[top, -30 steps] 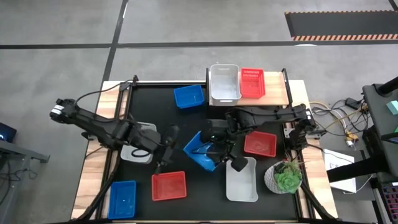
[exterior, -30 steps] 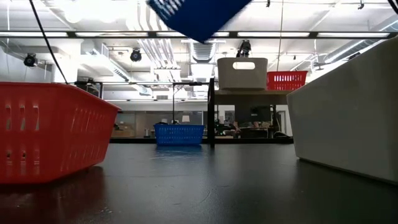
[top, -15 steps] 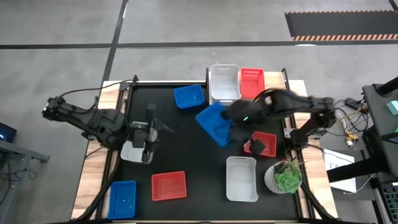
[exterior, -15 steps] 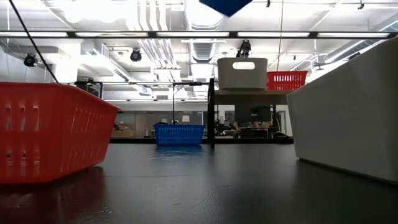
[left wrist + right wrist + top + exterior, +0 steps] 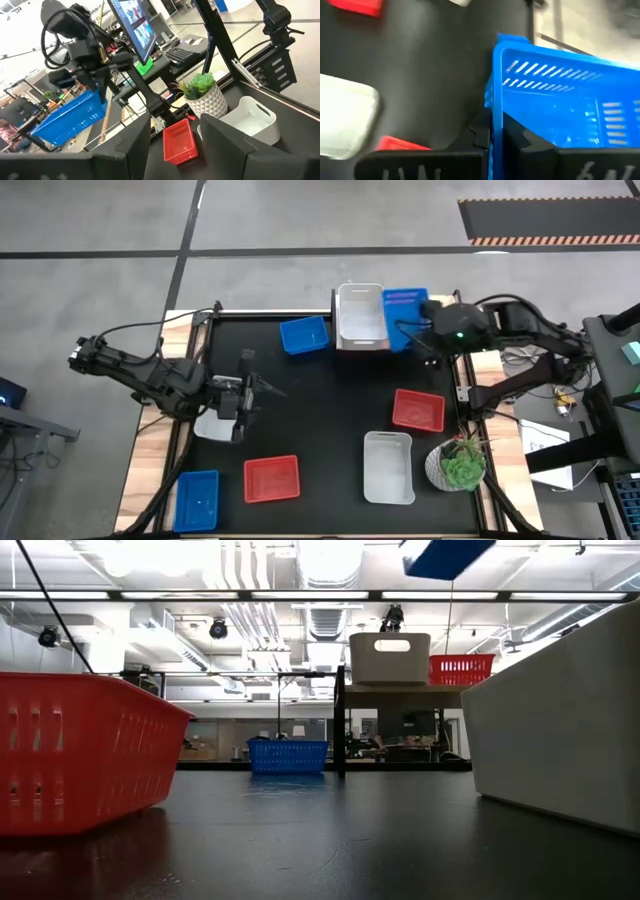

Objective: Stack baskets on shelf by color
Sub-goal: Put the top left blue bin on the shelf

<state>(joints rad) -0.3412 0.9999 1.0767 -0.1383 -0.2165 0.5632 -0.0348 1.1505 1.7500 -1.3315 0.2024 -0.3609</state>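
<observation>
I am holding a blue basket [image 5: 404,302] with my right pincer [image 5: 428,340], the fingers clamped over its wall, as the right wrist view shows. The basket is hanging just beyond the pincer, over the shelf [image 5: 463,326], right beside the white basket [image 5: 361,315] that is sitting on the shelf. A red basket [image 5: 418,410] is lying on the table [image 5: 330,400] below the pincer, nearer me. My left pincer [image 5: 246,393] is waiting with fingers apart over the table's left side, next to another white basket [image 5: 212,423].
</observation>
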